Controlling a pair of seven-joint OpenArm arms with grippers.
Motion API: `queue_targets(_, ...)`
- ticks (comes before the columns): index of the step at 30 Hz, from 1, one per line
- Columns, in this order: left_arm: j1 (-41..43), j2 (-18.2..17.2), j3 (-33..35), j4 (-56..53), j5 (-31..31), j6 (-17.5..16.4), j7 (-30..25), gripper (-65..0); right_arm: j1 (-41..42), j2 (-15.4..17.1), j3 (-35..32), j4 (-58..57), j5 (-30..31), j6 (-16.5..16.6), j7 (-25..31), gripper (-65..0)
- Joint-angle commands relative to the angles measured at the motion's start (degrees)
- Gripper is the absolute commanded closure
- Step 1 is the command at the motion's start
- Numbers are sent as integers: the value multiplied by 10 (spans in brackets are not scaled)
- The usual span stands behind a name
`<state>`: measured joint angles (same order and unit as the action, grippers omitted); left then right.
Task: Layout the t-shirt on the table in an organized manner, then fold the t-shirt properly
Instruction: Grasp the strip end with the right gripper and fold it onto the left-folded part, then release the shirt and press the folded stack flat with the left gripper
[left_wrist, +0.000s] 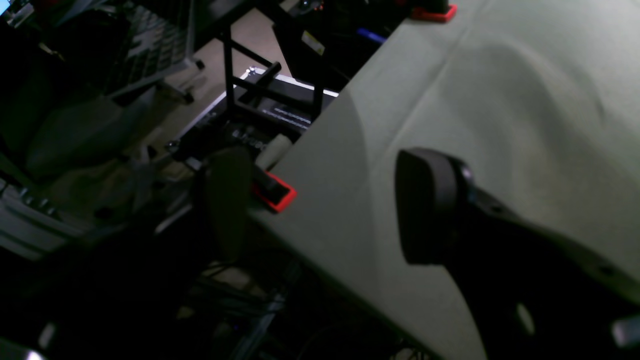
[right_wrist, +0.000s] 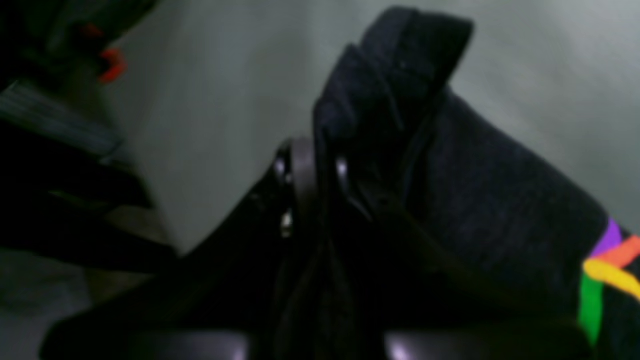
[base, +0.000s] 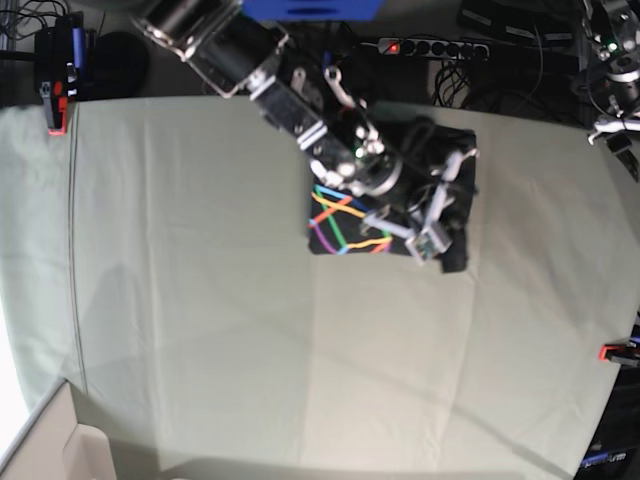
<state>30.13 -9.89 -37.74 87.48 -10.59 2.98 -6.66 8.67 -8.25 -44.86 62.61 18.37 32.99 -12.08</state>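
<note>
I judge this a late fold: my right gripper (right_wrist: 315, 170) has its fingers pinched on the t-shirt (base: 395, 205), a compact bundle mid-far on the bench (base: 200, 330) (print showing). Next: lay the edge flat, then let go. Left gripper (left_wrist: 325, 200) gapes empty.

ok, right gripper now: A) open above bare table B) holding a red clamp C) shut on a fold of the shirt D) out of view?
C: in the right wrist view the right gripper is pinched on a raised fold of the shirt, and the base view shows that arm over the shirt on the table.
</note>
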Motion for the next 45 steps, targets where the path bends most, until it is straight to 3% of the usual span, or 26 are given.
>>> queue_targets(1,4,-8,-5,11,2,4,-17,-438,13,-7,0,1,19,-2,17,-52)
queue_targets(7,1,-8,-4,11,3,4,-10,-438,39,-7,0,-44,45,-2,63,-123)
queue_targets(12,-3,-12,-5,32,2,4,46,-438,39,-7,-1,-45,44,-2,67,-253)
queue_targets(16,-5,-13,-4,36,2,4,48,-438,38,-7,-1,-38,45,-2,68,-325)
queue_targets(21,-17,-9,1,36,2,4,49,-438,3,-4,22,64,45,-2,63,-320)
queue_targets(24,-13,-4,33,43,-3,4,49,-438,-41,26,68,142,44,-2,61,-321)
queue_targets(29,19,37,124,96,-4,3,49,-438,-103,72,163,214,44,-2,61,-322)
queue_targets(33,38,72,236,125,2,3,49,-438,-142,101,224,220,44,-1,61,-321)
queue_targets(41,-2,79,364,57,-4,8,49,-438,-201,150,269,268,44,-1,61,-321)
queue_targets(45,-28,79,388,21,-4,8,49,-438,-225,152,296,285,44,-1,61,-321)
